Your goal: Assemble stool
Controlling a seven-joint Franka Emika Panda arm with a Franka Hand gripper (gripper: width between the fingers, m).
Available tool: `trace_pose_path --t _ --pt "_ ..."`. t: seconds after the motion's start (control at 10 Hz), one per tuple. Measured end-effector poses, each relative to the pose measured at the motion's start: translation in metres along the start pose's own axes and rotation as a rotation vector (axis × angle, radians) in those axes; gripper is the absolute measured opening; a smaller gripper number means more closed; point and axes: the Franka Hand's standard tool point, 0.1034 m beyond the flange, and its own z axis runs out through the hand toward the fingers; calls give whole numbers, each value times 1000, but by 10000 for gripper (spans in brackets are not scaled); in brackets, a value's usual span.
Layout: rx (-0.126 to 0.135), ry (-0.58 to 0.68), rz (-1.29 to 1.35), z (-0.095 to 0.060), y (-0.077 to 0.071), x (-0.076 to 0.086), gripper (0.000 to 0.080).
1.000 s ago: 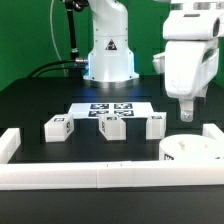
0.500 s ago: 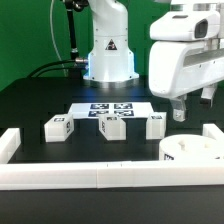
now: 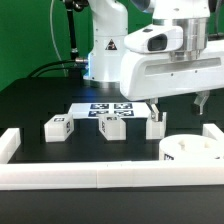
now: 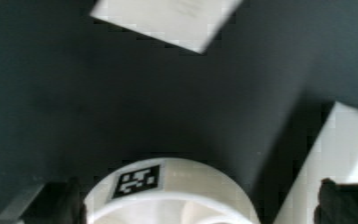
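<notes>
The round white seat lies on the black table at the exterior view's right, next to the front rail. Three short white legs with tags stand in a row: one leg, a second leg and a third leg. My gripper hangs above the seat, open and empty, its broad side toward the camera. In the wrist view the seat with its tag shows between the two wide-apart fingers, and my gripper holds nothing.
The marker board lies behind the legs. White border rails run along the front and both sides. The robot base stands at the back. A white rail and a white piece show in the wrist view.
The gripper has turned about its vertical axis and shifted toward the exterior view's left, so its wide face now spans the upper right. Seat and legs have not moved.
</notes>
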Motion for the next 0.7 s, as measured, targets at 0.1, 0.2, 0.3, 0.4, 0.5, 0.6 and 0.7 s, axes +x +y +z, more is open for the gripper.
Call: trace_pose_path --t 0.1,0.2,0.3,0.4,0.5,0.6,0.7 --pt "1 0 26 0 0 0 649" --pt "1 0 26 0 0 0 649" --pt "1 -19 28 2 2 -5 649" --pt "-2 -44 42 6 9 -14 649" --pt "1 -112 67 7 13 -25 649" --pt "9 -192 133 5 14 -27 649" --pt "24 -242 187 5 10 -22 649"
